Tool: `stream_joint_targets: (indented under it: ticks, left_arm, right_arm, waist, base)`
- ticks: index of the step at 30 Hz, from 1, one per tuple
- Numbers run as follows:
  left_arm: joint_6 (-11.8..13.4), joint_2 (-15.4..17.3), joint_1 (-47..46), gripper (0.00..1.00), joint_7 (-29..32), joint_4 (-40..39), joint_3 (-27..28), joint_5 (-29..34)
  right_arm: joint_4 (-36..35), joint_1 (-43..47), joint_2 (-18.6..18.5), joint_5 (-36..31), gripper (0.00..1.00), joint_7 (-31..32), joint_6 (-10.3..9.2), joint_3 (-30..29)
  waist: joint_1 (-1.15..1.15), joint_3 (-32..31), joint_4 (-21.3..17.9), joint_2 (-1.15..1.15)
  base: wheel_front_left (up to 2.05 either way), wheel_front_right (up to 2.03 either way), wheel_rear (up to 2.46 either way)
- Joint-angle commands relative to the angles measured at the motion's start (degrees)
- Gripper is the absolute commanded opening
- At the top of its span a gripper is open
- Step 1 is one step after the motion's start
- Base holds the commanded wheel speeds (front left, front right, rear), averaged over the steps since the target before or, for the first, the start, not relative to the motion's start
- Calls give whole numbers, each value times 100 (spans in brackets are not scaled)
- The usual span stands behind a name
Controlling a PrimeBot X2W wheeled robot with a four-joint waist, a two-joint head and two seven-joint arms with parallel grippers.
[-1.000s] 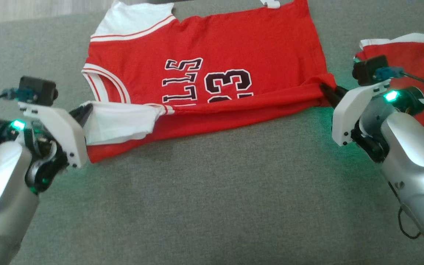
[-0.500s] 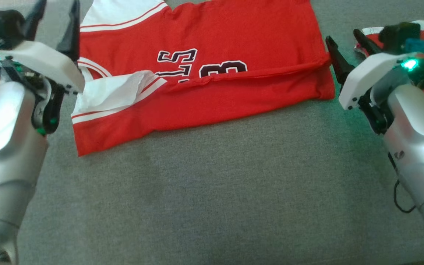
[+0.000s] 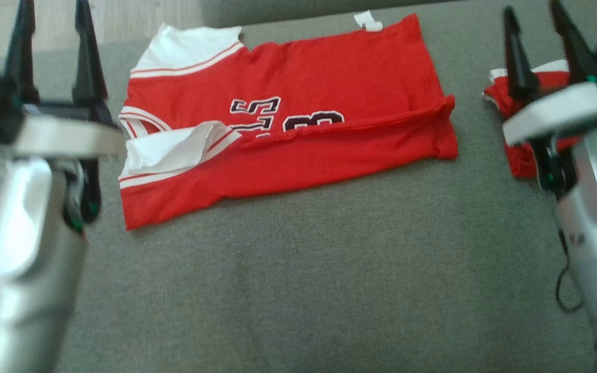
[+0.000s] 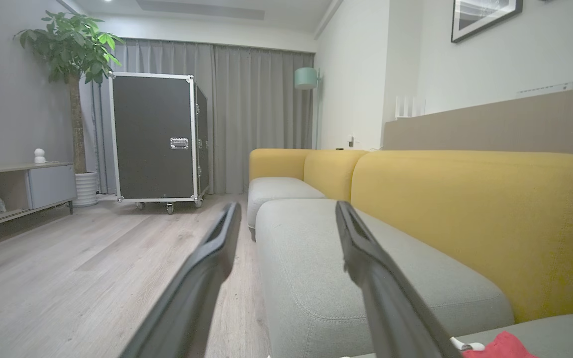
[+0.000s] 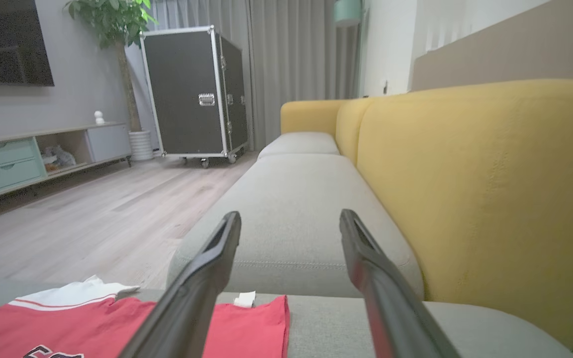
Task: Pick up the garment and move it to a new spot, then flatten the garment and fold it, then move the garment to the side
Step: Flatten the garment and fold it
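- Spanning the whole head view, the grey sofa seat (image 3: 298, 269) carries everything. The wrist views show its yellow backrest (image 5: 465, 174) along their right side and a wood floor (image 4: 67, 278) on their left.
- A black flight case (image 4: 154, 136) on castors stands on that floor in front of grey curtains, well apart from the sofa.
- The garment (image 3: 329, 88), a red jersey with white trim, lies flat at the far middle of the seat.
  - Its long axis runs left to right across the head view, slightly tilted, with the right end a little farther away.
  - The shoulder end with its white sleeves points to the robot's left, and the hem points to its right.
  - The near long edge is folded over onto the front and hides part of the dark lettering and number.
  - One white sleeve lies crumpled on that fold at the left end.
- The left end effector (image 3: 52, 20) stands open and empty, its two dark fingers spread and pointing up the head view, just beside the garment's shoulder end.
- The right end effector (image 3: 531, 13) is likewise open with nothing between its fingers, off to the right of the hem and apart from it.
- A second red-and-white cloth (image 3: 516, 155) lies behind the right end effector, separate from the garment.
- A small white label (image 3: 368, 20) sticks out from the garment's far edge near the hem corner.
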Motion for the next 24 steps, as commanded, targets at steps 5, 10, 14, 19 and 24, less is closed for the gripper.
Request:
stream_joint_targets:
  ticks: [5,10,14,19,24]
  left_arm:
    - [101,-282,1113,100,-27,-1097,742,612]
    - [66,-786,2101,100,-27,-1433,1122,1024]
    - [-47,-1100,2584,100,-27,-1400,1332,1270]
    - [-209,-1273,2721,100,-28,-1147,1539,1498]
    - [-230,-1289,2497,100,-28,-431,1619,1675]
  right_arm:
    - [-1385,1223,566,-754,100,-59,-4,-852]
    - [-1964,2168,982,-1265,100,-59,-4,-1176]
    - [-2066,2653,1132,-1418,100,-59,-4,-1218]
    - [-2199,2832,1191,-1428,100,-60,-4,-1235]
    - [-2301,2752,1199,-1333,100,-60,-4,-1131]
  waist:
    - [1,-309,27,0]
    - [1,-499,47,0]
    - [1,-549,54,0]
    - [1,-481,26,0]
    - [1,-301,-32,0]
  base:
    - [0,0,0]
    - [0,0,0]
    - [0,0,0]
    - [0,0,0]
    - [0,0,0]
